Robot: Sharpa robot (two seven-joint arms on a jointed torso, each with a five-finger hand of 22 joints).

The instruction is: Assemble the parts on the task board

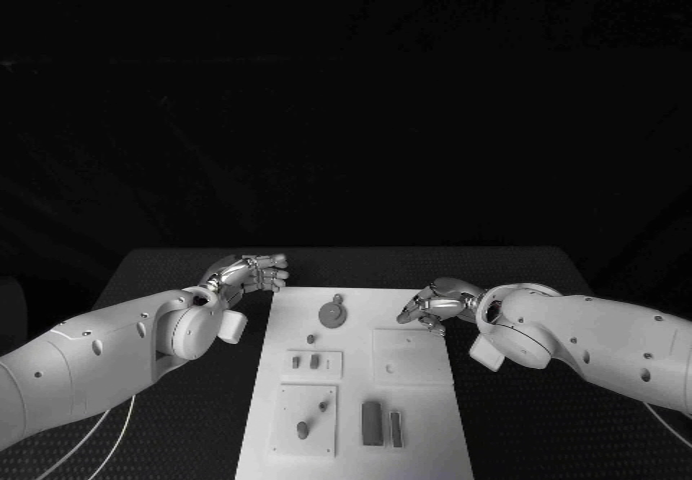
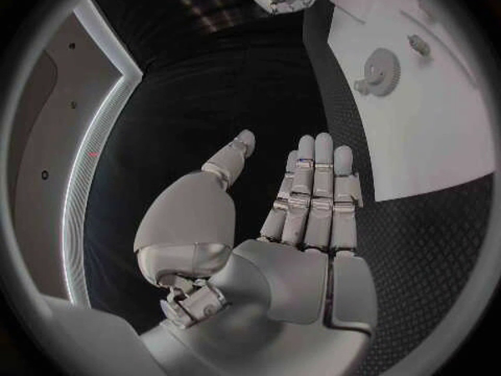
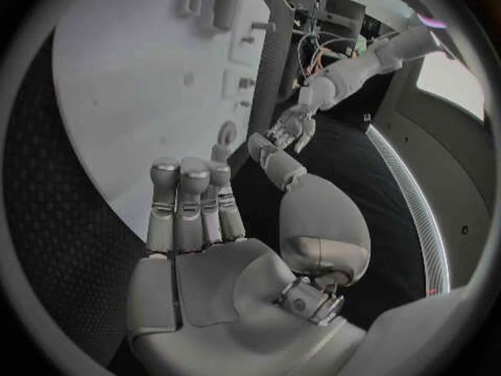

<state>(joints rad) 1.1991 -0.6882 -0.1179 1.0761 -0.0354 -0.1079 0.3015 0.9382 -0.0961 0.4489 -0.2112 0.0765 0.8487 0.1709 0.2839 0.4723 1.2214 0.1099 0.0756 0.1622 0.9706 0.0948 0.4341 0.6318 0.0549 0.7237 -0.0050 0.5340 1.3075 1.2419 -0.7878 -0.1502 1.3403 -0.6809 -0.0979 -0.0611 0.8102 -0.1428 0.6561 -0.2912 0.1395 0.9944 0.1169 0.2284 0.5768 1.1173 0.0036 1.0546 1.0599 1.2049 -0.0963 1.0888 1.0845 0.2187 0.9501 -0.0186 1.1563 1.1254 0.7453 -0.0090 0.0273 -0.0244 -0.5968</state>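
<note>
The left hand hangs just off the far left corner of the task board, over the black table. In the left wrist view its fingers lie straight and side by side with the thumb apart, and nothing is in the palm: it is open and empty, probably parked clear of the plate so that the parts stay unobstructed.

On the board, going rightward, a small peg stands on the near left inset, two short pieces sit in the inset beyond it, and a round gear lies flat near the far edge. Two dark bars lie side by side near the front middle. Several of these parts look fitted, with pegs standing upright in the plate, so the assembly seems already begun.

The right hand hovers over the board's far right edge, to the right of the gear. Its fingers are extended together, thumb to the side, holding nothing: also open. It sits nearer the gear than the left hand does.
</note>
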